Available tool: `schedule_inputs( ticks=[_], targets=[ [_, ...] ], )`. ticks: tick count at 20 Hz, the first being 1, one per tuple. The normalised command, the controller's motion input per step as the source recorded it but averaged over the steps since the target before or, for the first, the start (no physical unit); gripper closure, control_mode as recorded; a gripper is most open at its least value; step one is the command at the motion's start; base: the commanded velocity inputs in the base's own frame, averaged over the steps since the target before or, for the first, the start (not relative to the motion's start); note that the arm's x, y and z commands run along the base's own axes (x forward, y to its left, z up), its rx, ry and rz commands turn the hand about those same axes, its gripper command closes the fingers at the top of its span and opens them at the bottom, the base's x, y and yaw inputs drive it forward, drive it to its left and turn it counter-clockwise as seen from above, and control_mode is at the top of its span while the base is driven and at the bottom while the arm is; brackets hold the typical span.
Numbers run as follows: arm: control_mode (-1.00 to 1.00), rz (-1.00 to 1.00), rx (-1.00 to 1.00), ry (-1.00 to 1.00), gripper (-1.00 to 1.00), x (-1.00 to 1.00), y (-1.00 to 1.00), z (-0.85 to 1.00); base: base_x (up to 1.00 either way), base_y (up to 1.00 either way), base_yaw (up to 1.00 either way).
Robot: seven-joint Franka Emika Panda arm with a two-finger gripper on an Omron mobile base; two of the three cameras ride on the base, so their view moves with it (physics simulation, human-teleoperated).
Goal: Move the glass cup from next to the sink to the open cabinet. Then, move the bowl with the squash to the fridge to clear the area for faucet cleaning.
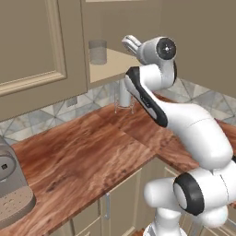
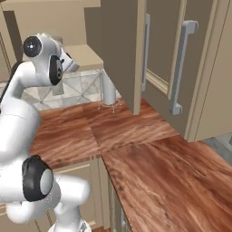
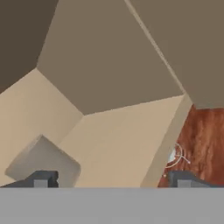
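The glass cup [image 1: 97, 50] stands upright on the tan shelf [image 1: 115, 63] of the open cabinet, near its left wall. In the hand view the glass cup [image 3: 43, 159] is a grey-tinted shape at the lower left, just above one fingertip [image 3: 41, 179]. My gripper [image 1: 130, 43] hovers at the shelf's front, right of the cup and apart from it. The gripper [image 3: 112, 179] is open, its fingers spread wide with nothing between them. The cabinet door [image 2: 120, 50] stands swung out. The bowl, squash, fridge, sink and faucet are out of view.
A white paper-towel roll [image 1: 123, 94] on a wire holder stands on the wooden counter [image 1: 83, 156] below the shelf. A grey coffee machine [image 1: 11, 189] sits at the counter's left end. Closed wall cabinets with bar handles [image 2: 181, 63] hang to the right.
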Motion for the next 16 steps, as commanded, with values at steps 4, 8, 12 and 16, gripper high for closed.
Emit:
schedule_inputs(
  ticks=[4, 8, 12, 16],
  targets=[
    [-1.0, 0.0, 0.0, 0.1, -1.0, -1.0, -1.0, -1.0, 0.0, 0.0, 0.0],
    [-1.0, -0.01, -0.02, 0.15, -1.0, -1.0, -0.68, -1.0, 0.0, 0.0, 0.0],
    [-1.0, -0.05, -0.01, 0.09, -1.0, -1.0, -0.27, -0.94, 0.0, 0.0, 0.0],
    [-1.0, -0.18, 0.04, -0.03, -1.0, -0.42, -0.22, -0.07, 0.0, 0.0, 0.0]
  ],
)
